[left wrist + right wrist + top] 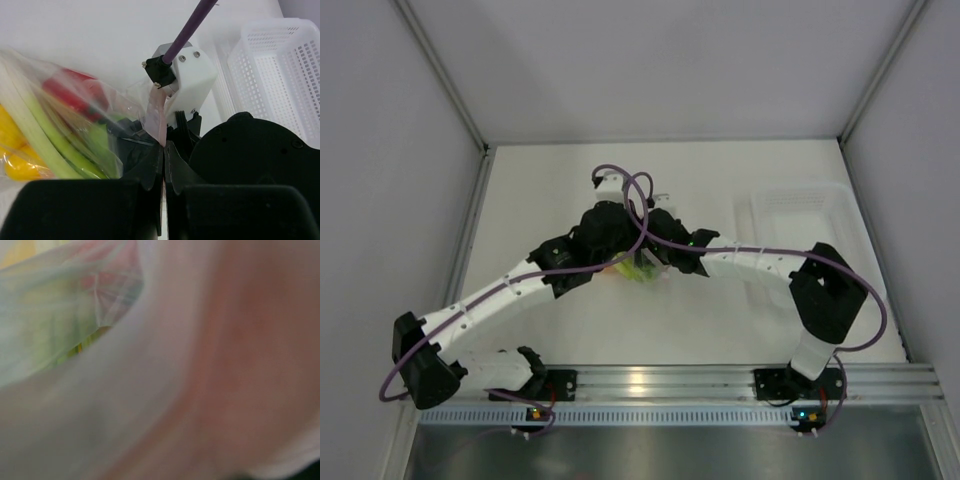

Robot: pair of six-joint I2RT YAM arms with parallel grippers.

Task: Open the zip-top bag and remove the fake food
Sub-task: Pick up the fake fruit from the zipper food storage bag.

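Pink zip strip (156,112) of the zip-top bag (75,125) is pinched between the fingers of the left gripper (164,147), which are pressed fully together on it. In the left wrist view the bag spreads out at 9 o'clock from this grip. The fake food (45,135) is inside the clear plastic: a pale green leek stalk (37,127), a red piece (75,95) and a yellow piece (15,155).

The right gripper (180,125) is just behind the strip, at 12 o'clock from the left fingers, under its white housing (192,75) with a purple cable (187,30). I cannot tell how wide its jaws stand or whether they hold the bag. Its own camera shows only blurred plastic and a pink band very close.

From above, both arms meet over the middle of the table (550,180) and the bag shows between them. The white tray (798,200) is at about 2 o'clock from the bag, well apart.
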